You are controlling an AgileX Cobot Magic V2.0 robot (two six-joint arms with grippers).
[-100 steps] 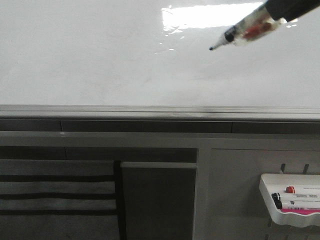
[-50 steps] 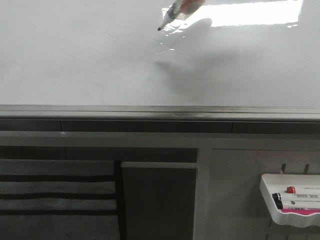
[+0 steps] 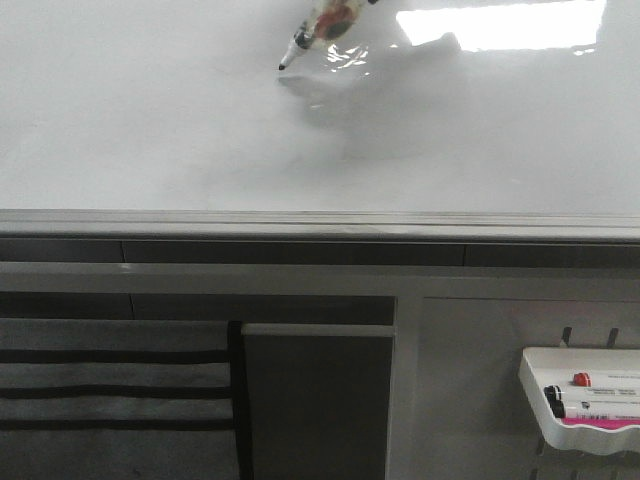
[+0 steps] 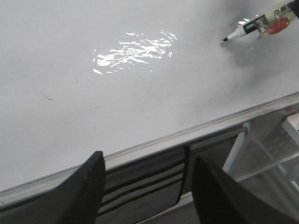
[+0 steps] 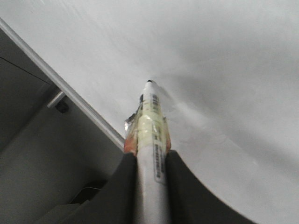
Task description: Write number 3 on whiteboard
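The whiteboard (image 3: 150, 130) is a large glossy white board with a silver-grey frame edge; it also shows in the left wrist view (image 4: 93, 107) and the right wrist view (image 5: 224, 56). No number 3 shows on it. My right gripper (image 5: 150, 161) is shut on a white marker (image 5: 153, 135) wrapped in tape. The marker (image 3: 318, 28) enters from the top of the front view, its black tip close to or touching the board at upper middle; it also shows in the left wrist view (image 4: 257, 25). My left gripper (image 4: 147, 186) is open and empty, held back from the board.
A small white tray (image 3: 585, 400) with spare markers hangs at the lower right below the board. A grey panel (image 3: 318, 400) and a striped grey pocket (image 3: 110, 390) sit under the frame. Bright glare (image 3: 500, 22) lies on the board's upper right.
The marker has moved left across the upper board, from the upper right to upper middle, and its tip has come down nearer the surface. The left gripper view gives no earlier frame.
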